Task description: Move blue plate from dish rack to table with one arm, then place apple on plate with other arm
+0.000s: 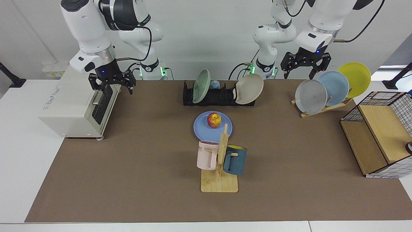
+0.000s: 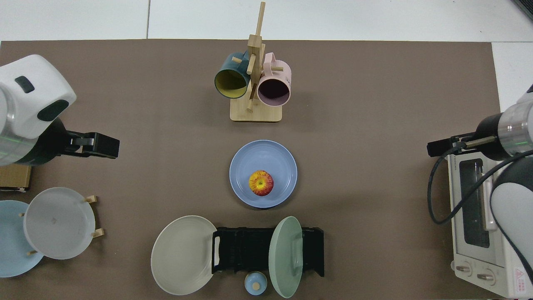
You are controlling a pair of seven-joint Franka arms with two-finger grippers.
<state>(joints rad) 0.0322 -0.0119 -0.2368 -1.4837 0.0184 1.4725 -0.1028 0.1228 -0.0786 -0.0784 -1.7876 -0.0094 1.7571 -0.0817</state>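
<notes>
a round, shallow, matte blue plate (image 1: 212, 127) is being seen lying flat on the bench (image 1: 128, 167), just in front of the dish rack (image 1: 219, 96), and a small, glossy red-and-yellow apple (image 1: 214, 120) is being carried on it, a little off its middle toward the rack. the low black slotted rack is being occupied by a pale green plate (image 1: 201, 86) standing upright and a beige plate (image 1: 249, 89) leaning at one end. a light wooden mug stand (image 1: 220, 174) with a pink mug (image 1: 207, 155) and a dark teal mug (image 1: 235, 160) is being seen just in front of the blue plate. the bench is being covered by a smooth brown mat with white edges; a plain white wall is being seen behind. the right end effector (image 1: 111, 83) is being held above a white toaster oven (image 1: 75, 103), fingers spread and holding nothing. the left end effector (image 1: 305, 66) is being held above a slanted wooden plate rack (image 1: 325, 108), fingers likewise spread and holding nothing.
</notes>
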